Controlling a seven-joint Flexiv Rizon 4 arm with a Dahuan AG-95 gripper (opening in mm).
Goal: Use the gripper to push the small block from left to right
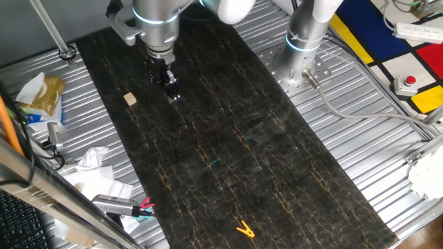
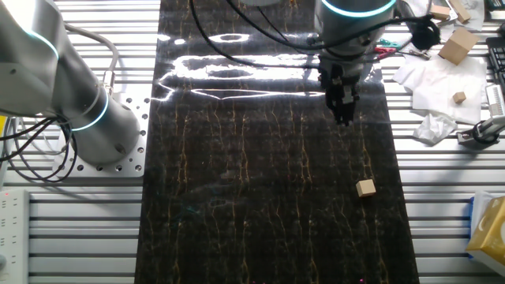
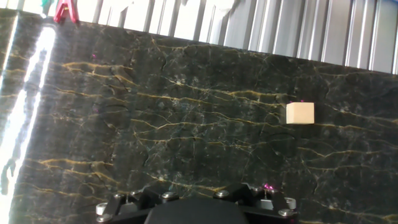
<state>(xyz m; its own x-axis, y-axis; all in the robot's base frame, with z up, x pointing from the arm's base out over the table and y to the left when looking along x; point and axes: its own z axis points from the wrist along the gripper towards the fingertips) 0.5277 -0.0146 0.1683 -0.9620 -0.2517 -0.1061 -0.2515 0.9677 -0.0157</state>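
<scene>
One tiny tan wooden cube lying at upper left of the dark marbled table, apart from the small black two-fingered hand, apparently clenched. Approach step, no contact yet. Next: getting low behind the cube's far side, then sweeping rightward.

In the hand view only the base of the hand shows along the bottom edge; its fingers are cut off, so their spacing cannot be read there. In both fixed views the fingers are small and dark against the black mat, but held apart. The arm's upper links run out of the top edge. The yellow clip is too small for detail; the red clip is cropped at the top
</scene>
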